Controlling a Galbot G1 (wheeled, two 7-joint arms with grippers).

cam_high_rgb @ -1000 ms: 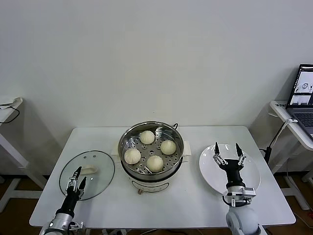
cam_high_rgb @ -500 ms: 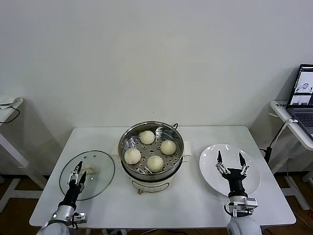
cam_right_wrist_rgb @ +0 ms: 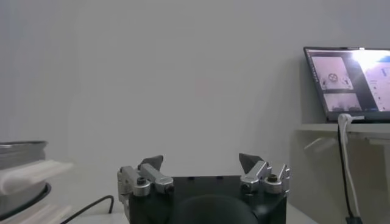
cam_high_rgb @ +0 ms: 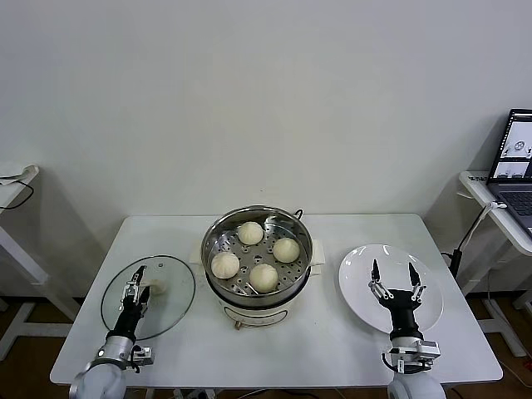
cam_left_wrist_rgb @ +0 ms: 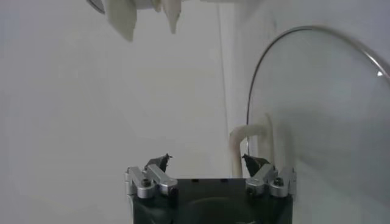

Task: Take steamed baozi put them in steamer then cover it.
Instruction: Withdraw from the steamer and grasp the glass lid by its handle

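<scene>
Four buns sit in the steamer. Left gripper is over the lid, fingers apart. Right gripper is upright over the plate, spread wide, empty.

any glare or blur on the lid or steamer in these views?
Head view: sharp, even light; steamer rim shows bright reflections, glass cover faint glints only. Left wrist view: cover close and soft, rim highlight clear. Right wrist view: laptop screen blown out and blurred.

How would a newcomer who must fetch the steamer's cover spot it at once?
On the white table, look to the robot's left of the steamer. The cover lies flat there: clear glass, metal rim, cream handle, unlike the opaque white plate opposite.
</scene>
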